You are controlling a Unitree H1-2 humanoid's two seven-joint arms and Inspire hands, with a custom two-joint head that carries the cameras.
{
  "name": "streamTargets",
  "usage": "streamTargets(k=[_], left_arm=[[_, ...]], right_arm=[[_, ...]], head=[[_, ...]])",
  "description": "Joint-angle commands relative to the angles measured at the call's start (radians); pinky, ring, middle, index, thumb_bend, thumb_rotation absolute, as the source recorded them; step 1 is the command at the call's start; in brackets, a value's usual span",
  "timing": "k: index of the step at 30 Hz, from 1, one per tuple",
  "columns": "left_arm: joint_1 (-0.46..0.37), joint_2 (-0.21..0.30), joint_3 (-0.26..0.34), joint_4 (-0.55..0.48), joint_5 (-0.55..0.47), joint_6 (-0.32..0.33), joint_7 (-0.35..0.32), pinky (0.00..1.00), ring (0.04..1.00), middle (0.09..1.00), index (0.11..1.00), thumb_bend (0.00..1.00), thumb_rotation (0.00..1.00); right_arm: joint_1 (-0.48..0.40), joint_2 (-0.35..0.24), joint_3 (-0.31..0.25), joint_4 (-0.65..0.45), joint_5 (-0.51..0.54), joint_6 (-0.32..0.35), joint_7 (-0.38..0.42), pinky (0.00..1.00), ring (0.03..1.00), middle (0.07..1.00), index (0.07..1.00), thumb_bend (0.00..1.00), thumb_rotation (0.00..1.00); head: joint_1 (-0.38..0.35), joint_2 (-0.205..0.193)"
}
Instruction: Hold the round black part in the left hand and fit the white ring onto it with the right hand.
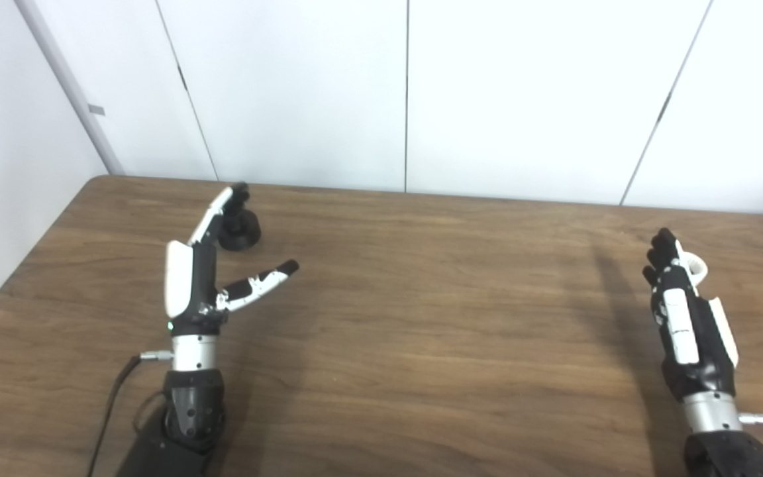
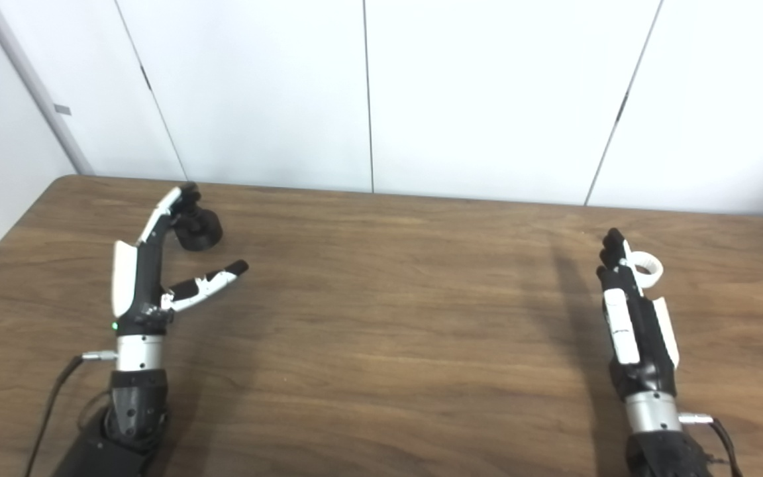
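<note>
Left hand (image 1: 199, 278) open | one black part (image 1: 241, 230); one white ring (image 2: 646, 269), seemingly beside right hand (image 2: 633, 318)

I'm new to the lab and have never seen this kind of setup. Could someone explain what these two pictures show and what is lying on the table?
Both pictures come from two cameras set side by side in a humanoid robot's head, looking down at a wooden table. They show one scene from slightly different spots.

The black-and-white things rising from the bottom edge are the robot's two arms, each ending in a hand with fingers and a thumb. The left hand is open, fingers stretched toward a round black part standing on the table near the far left corner. The fingertips overlap the part, but it is not grasped. The right hand is also open, beside a small white ring lying on the table at the right. Neither hand holds anything yet.
</note>
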Motion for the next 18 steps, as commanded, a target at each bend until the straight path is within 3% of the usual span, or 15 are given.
streamTargets(k=[1,4,8,11,16,18], left_arm=[[0.029,0.013,-0.032,0.094,0.081,-0.025,0.114,0.83,0.88,0.908,0.924,0.87,0.11],[-0.004,0.033,-0.038,0.153,0.13,-0.025,0.183,0.85,0.911,0.943,0.954,0.87,0.1],[-0.032,0.049,-0.019,0.198,0.133,-0.025,0.181,0.85,0.924,0.964,0.975,0.88,0.17],[-0.048,0.059,0.018,0.208,0.066,-0.017,0.096,0.88,0.947,0.986,0.992,0.89,0.18],[-0.069,0.091,0.076,0.197,-0.056,0.074,-0.114,0.88,0.976,1.0,1.0,0.95,0.28],[-0.075,0.116,0.09,0.175,-0.093,0.14,-0.214,0.9,0.984,1.0,1.0,0.99,0.33]], right_arm=[[0.055,0.007,-0.002,0.085,0.014,-0.026,0.007,1.0,1.0,1.0,1.0,0.31,0.9],[0.055,0.002,0.002,0.093,0.011,-0.036,0.01,1.0,1.0,1.0,1.0,0.33,0.92],[0.054,-0.001,0.003,0.099,0.011,-0.042,0.012,0.99,1.0,1.0,1.0,0.34,0.92],[0.057,-0.005,0.005,0.094,0.013,-0.037,0.014,0.99,1.0,1.0,1.0,0.31,0.92],[0.059,-0.005,0.004,0.094,0.007,-0.036,0.006,0.99,1.0,1.0,1.0,0.31,0.93],[0.061,-0.006,0.005,0.093,0.004,-0.042,0.005,0.99,1.0,1.0,1.0,0.32,0.93]], head=[[0.004,-0.001],[0.012,-0.009],[0.03,-0.016],[0.044,-0.019],[0.056,-0.016],[0.061,-0.014]])
